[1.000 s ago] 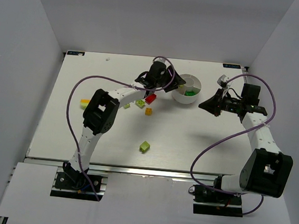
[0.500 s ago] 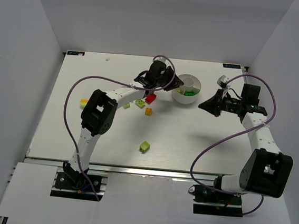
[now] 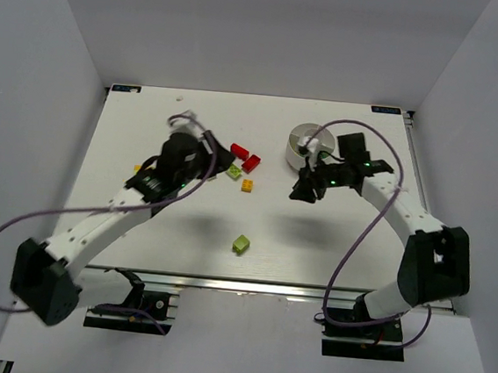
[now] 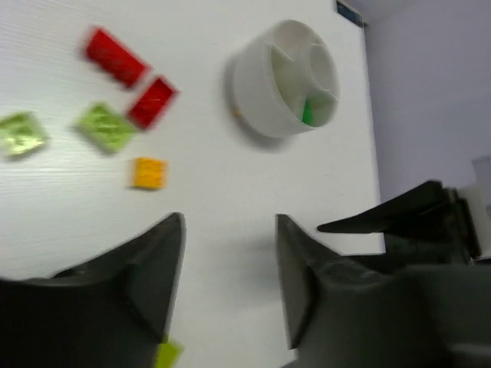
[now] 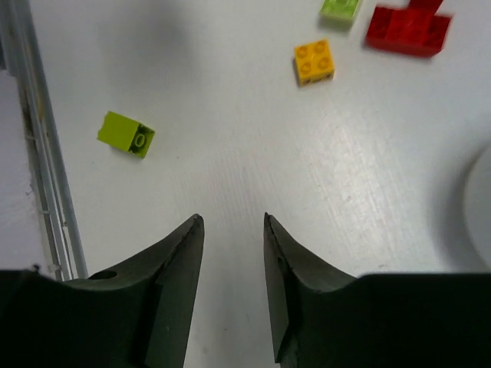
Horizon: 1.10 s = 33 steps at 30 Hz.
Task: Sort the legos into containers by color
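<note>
A round white plastic dish with low-walled compartments is seen at about 1 o'clock on the white counter, partly covered in the overhead view by the right arm. In the left wrist view, a dark green plastic brick is shown lying in one of its wedge compartments. At 9 o'clock of the dish, loose pieces are gathered on the counter: a longer red plastic brick, a shorter red plastic brick just beside it, a translucent yellow-green brick and a small orange plastic brick. An opaque lime-green brick is set well apart, at 6 o'clock of the orange one. The left hand is held at 9 o'clock of the group, its fingers spread wide with nothing between them. The right hand is placed at 6 o'clock of the dish, its fingers parted by a narrow gap through which only bare counter is seen.
</note>
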Available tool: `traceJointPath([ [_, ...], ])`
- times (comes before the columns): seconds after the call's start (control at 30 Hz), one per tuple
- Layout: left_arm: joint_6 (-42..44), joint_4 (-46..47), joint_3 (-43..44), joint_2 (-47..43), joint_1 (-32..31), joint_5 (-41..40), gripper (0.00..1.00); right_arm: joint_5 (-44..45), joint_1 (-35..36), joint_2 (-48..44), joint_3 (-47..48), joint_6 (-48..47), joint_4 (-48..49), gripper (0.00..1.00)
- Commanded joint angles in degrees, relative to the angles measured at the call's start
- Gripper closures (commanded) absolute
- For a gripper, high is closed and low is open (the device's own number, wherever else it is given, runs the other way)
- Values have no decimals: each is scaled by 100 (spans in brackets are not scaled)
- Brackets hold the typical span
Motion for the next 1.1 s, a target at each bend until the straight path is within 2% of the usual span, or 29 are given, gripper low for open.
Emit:
traceJointPath([
  [0.0,-213,-897,-1161,-1237,528,-978,29,1923,708,505,363,1013,324,57],
  [0.03,-284,-1038,-1348,-1510,652,-1031,22,2431,1041,638,477,1198,325,57],
  [0.07,-415,-1335,-1498,-1992,775,-1049,7,2566,1183,761,592,1426,246,55],
  [0.13,-539,-1600,-1859,-2373,1057,-1050,2,2499,1561,1025,882,1577,132,47],
  [0.17,-600,-1784,-1955,-2644,1162,-1050,2,2402,1676,1096,961,1639,-17,23],
  [0.2,-636,-1864,-2026,-2742,1198,-1058,2,2323,1947,1201,1101,1665,-88,11],
  [0.37,-645,-2216,-2159,-3007,1277,-1242,3,2330,2844,1149,919,1946,42,11],
  [0.4,-628,-2260,-2124,-3016,1277,-1304,10,2278,3072,1053,761,1799,148,11],
  [0.47,-522,-2470,-1939,-3025,1277,-1558,28,1534,3180,869,515,1247,245,11],
  [0.5,-496,-2541,-1878,-3025,1286,-1646,40,1139,3180,624,374,69,141,11],
  [0.53,-461,-2612,-1825,-3060,1286,-1734,63,526,3180,482,121,-769,-77,11],
  [0.57,-443,-2699,-1755,-3086,1286,-1813,68,329,3180,324,-65,-1613,-228,11],
  [0.63,-434,-2735,-1745,-3174,1286,-1893,70,256,3171,-185,-556,-3308,-55,10],
  [0.73,-486,-2613,-1868,-3244,1286,-1718,62,562,3180,-529,-1208,-4657,139,10],
  [0.83,-566,-2419,-2106,-3332,1295,-1366,54,845,3180,-56,-938,-5715,-281,11],
  [0.9,-548,-2393,-2150,-3367,1295,-1244,41,810,3180,347,-543,-5839,-448,11],
  [0.97,-496,-2323,-2167,-3385,1295,-1068,22,810,3180,778,-69,-5919,-650,12],
  [1.0,-495,-2287,-2202,-3411,1295,-1032,18,862,3171,1128,186,-6024,-842,14],
  [1.07,-504,-2243,-2281,-3447,1295,-997,15,933,3180,1569,723,-6069,-1291,17],
])
